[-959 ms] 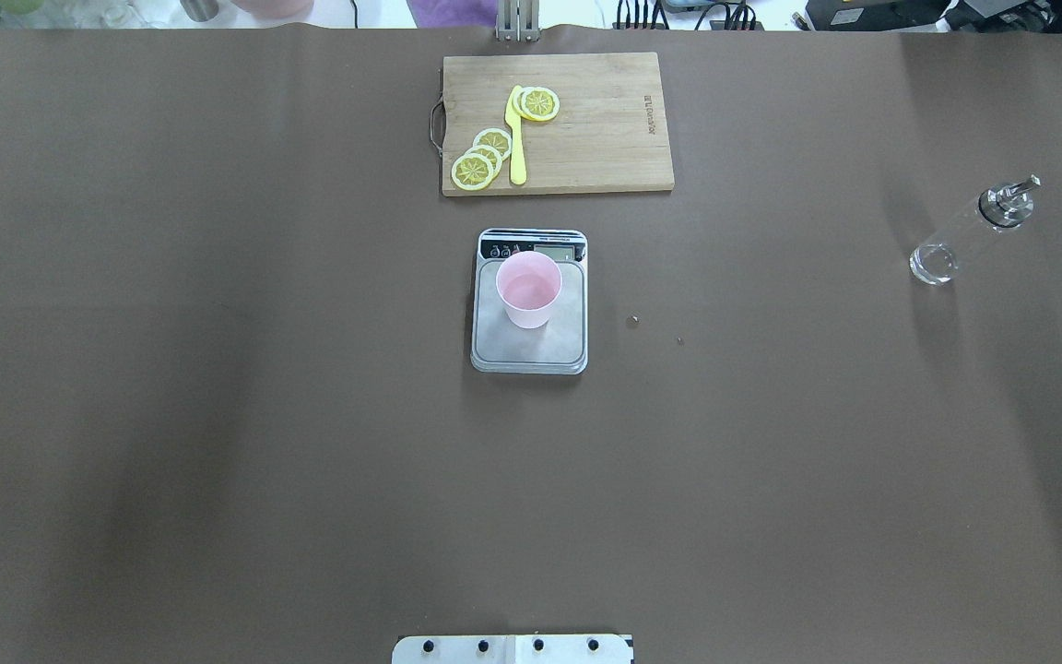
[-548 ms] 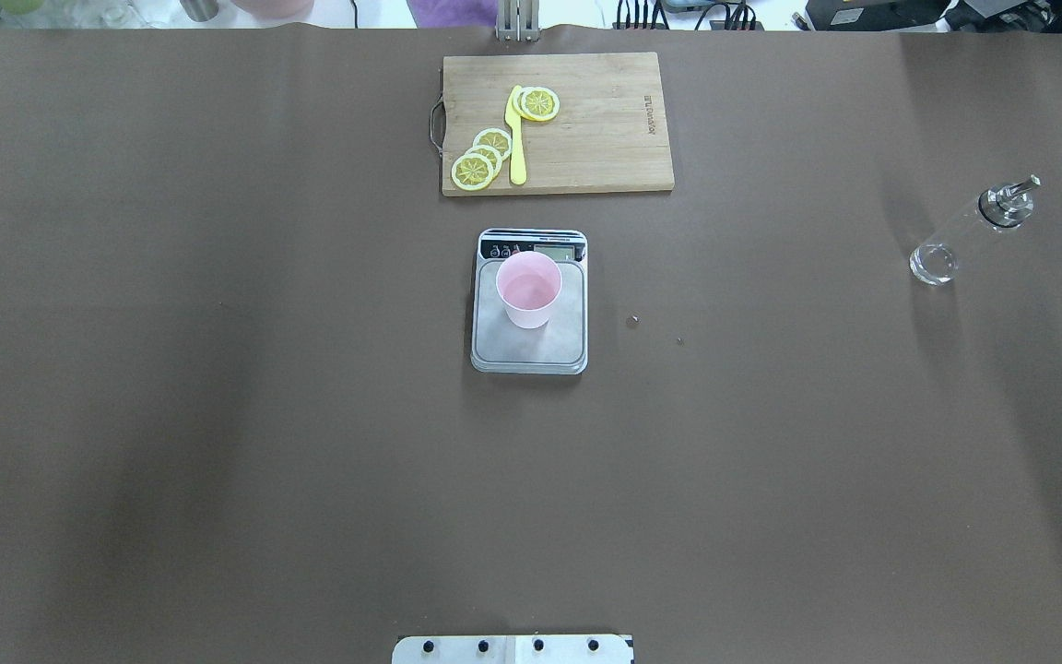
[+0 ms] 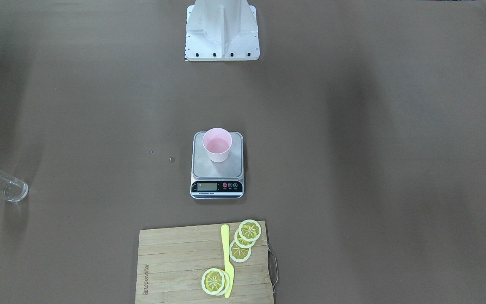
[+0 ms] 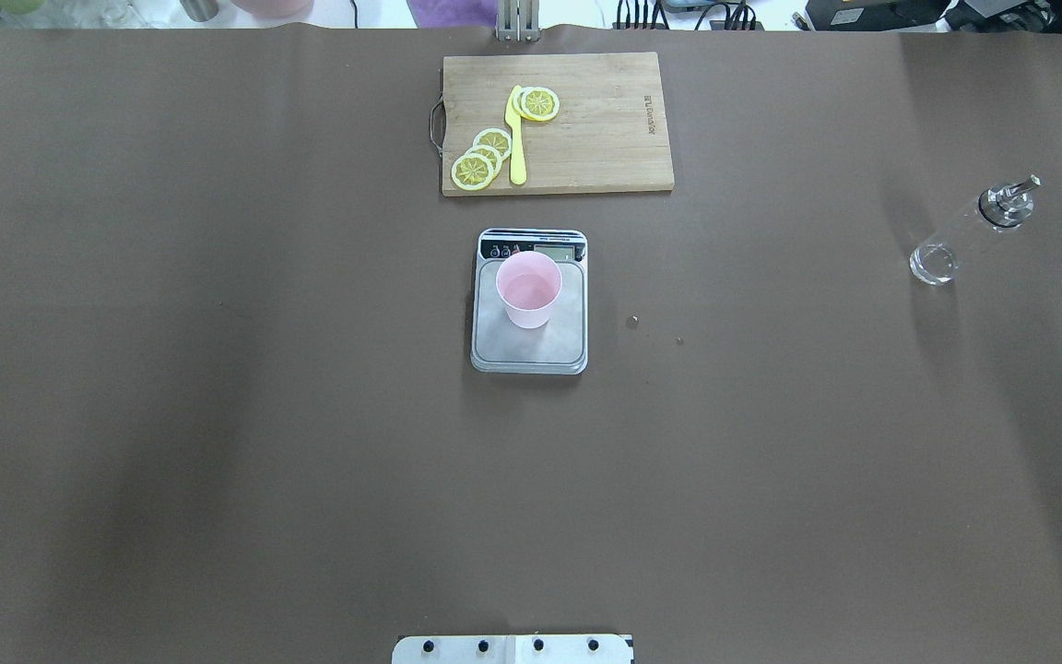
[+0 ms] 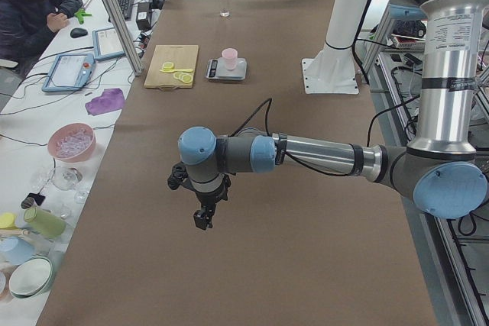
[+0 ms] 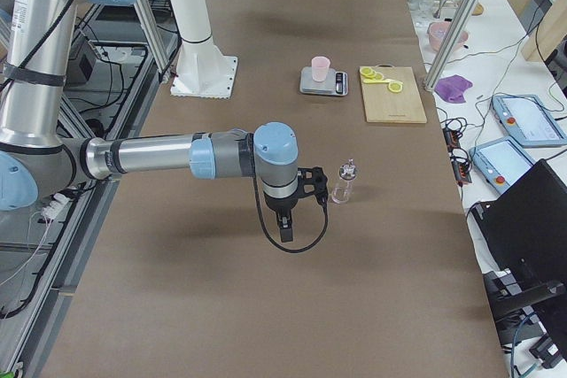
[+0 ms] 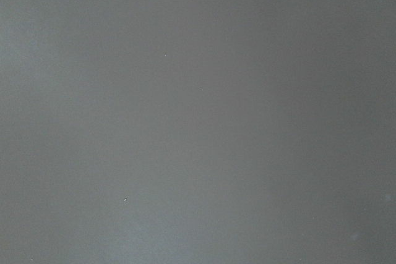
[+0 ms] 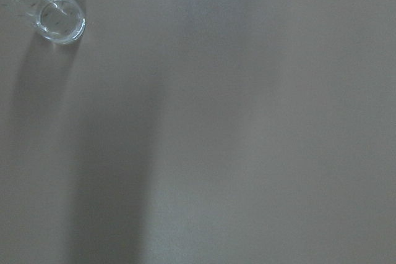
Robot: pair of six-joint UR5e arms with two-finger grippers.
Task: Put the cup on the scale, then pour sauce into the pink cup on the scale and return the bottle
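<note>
Sitting on scale [image 4: 531, 346], cup [image 4: 528, 289] set for weighed pour; bottle [image 4: 964, 235] upright well right of scale, near my right gripper [image 6: 285, 235]; left gripper [image 5: 202, 223] well left of scale; cannot tell either's spread.

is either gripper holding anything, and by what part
Nothing is held: the cup sits on the scale, the bottle stands free, the left gripper and right gripper hang clear.

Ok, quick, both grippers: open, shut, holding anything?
Left gripper: cannot tell, seen only from the side.
Right gripper: cannot tell either; the bottle stands apart from it.
</note>
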